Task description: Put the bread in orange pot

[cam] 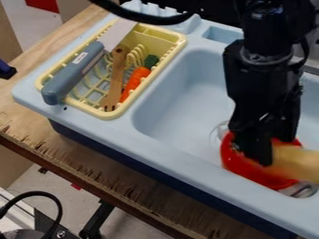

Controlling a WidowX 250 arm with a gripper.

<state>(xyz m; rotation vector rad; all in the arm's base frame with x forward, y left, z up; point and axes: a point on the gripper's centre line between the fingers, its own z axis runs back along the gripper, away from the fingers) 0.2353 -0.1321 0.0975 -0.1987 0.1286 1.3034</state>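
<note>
counter: worn plywood (81, 161) under a pale blue sink (181, 98)
jaws: at right, over the pot; cannot tell how far open, nor whether they grip the bread
arm: black, down from the upper right, gripper (263, 158) pointing downward
bread: blurred yellow loaf (302, 163), lower right, left end right by the jaws, across the red-orange pot (234, 161)
rack: yellow (159, 35), upper left, holding a carrot (135, 81)
</note>
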